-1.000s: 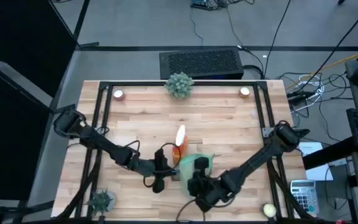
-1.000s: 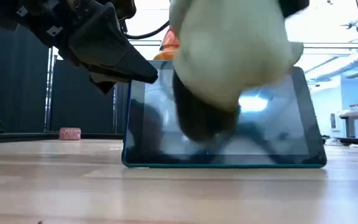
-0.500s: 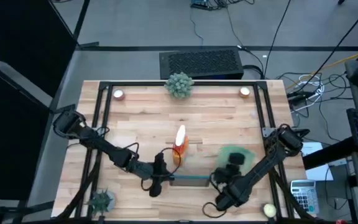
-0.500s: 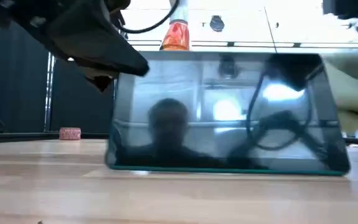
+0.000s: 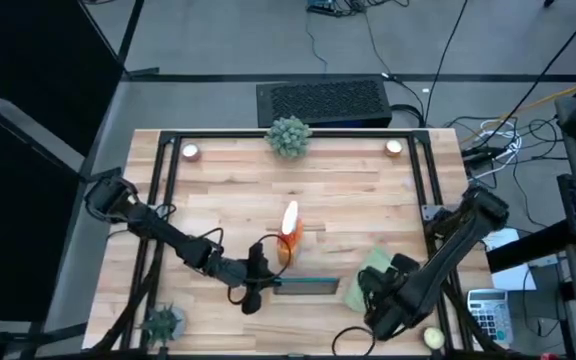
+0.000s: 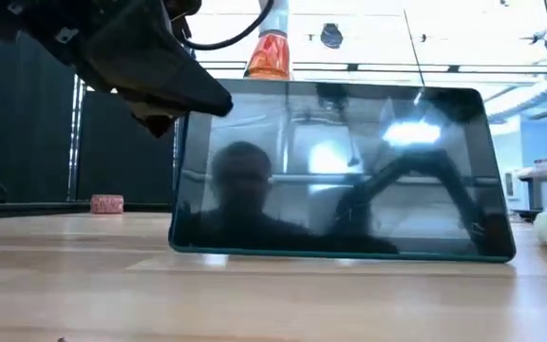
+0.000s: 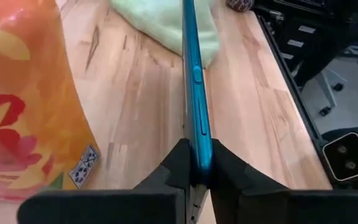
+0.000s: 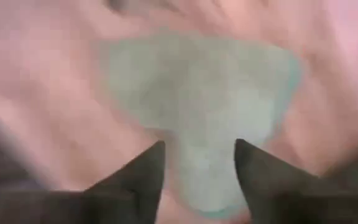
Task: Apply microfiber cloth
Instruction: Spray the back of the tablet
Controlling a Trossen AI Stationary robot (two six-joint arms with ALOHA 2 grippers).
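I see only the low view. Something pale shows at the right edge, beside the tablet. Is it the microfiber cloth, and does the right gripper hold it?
Observer: Yes, the microfiber cloth lies on the table, on the right arm's side of the tablet.
Operator: And the right gripper?
Observer: The right gripper hangs over the cloth with its jaws apart, not holding it.
Operator: What holds the tablet upright?
Observer: The left gripper has its jaws shut on the tablet's edge.

Left hand (image 7: 196, 177) clamped shut; right hand (image 8: 197, 163) spread apart.
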